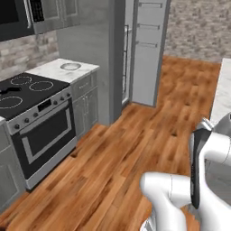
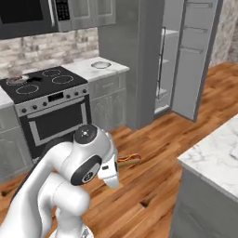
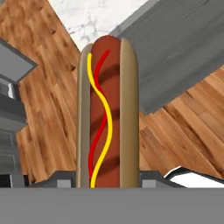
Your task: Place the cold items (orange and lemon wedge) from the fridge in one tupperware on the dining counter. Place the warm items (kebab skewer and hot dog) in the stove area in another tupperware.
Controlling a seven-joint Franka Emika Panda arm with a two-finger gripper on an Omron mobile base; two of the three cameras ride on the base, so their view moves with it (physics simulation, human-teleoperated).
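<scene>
The fridge (image 2: pixel 186 60) stands with its door swung open beside the stove (image 2: pixel 49 107). A corner of the marble dining counter (image 2: pixel 216 153) juts over the wood floor (image 1: pixel 126 153). The claw (image 3: pixel 108 183) pinches the hot dog (image 3: pixel 108 113) by its near end, carrying it in the air over the floor, near the counter's grey side.

Likely a home kitchen: steel range (image 1: pixel 36 117), open fridge (image 2: pixel 186 60), marble dining counter (image 2: pixel 214 158).
</scene>
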